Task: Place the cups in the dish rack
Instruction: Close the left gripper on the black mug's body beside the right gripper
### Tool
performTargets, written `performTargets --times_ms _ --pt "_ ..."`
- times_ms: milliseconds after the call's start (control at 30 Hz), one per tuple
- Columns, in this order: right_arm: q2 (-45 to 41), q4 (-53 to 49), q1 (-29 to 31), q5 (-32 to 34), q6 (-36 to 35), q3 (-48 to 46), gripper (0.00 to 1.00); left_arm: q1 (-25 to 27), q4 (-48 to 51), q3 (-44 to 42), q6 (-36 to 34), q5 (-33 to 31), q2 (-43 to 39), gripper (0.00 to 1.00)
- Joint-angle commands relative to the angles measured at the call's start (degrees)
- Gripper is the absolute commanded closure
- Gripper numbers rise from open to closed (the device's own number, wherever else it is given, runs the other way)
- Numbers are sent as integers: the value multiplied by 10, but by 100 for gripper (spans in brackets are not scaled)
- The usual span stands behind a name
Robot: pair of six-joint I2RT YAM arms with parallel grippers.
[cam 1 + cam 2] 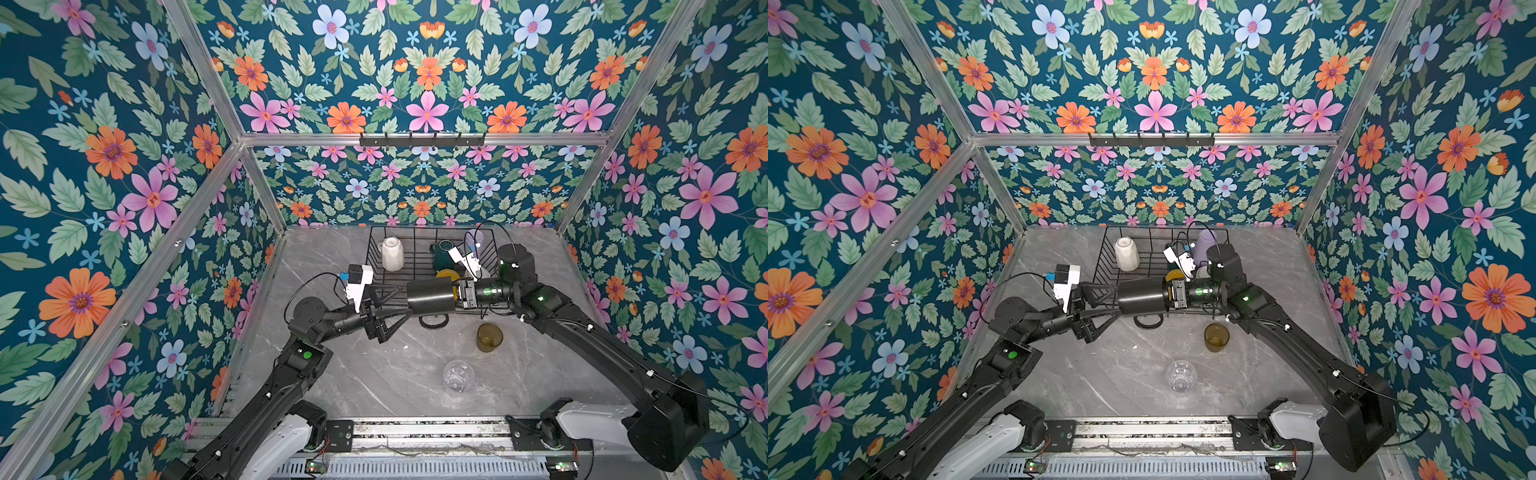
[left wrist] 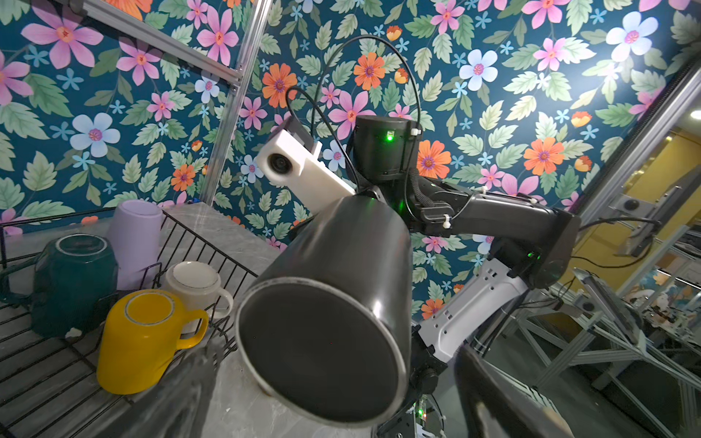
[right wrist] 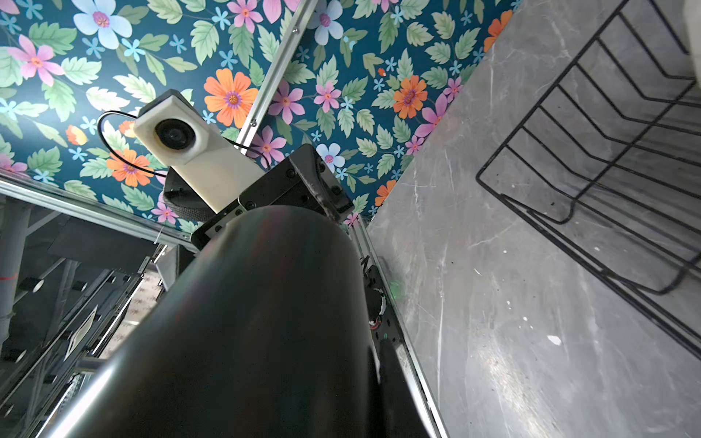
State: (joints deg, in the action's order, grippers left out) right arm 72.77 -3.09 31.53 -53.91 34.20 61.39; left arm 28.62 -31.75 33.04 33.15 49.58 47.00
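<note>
Black mug [image 1: 430,296] is hanging on its side above the surface [image 1: 374,374], just in front of the rack [image 1: 415,257]. Your right claw [image 1: 460,296] is clamping its rim, tips hiding behind the mug. Your left claw [image 1: 395,302] is gaping wide around its base; I cannot tell whether it is touching.

- The left arm [image 1: 291,374] reaches inward from the near left. Its pincer [image 1: 403,300] is spread wide, with the fingertips on either side of the closed end of a glossy black cylindrical mug [image 1: 430,296].
- The right arm [image 1: 582,332] reaches in from the near right. Its pincer [image 1: 458,296] is clamped on that mug's open end and holds it sideways in mid-air.
- The two pincers face each other.
</note>
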Motion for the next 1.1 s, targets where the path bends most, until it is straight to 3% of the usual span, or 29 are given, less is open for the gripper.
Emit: performTargets --times_ms 0,1067 --pt "10 50 11 -28 -5 11 100 3 -44 -1 16 19 1 1" --pt "71 160 67 -64 46 28 100 54 -67 12 15 14 46 2"
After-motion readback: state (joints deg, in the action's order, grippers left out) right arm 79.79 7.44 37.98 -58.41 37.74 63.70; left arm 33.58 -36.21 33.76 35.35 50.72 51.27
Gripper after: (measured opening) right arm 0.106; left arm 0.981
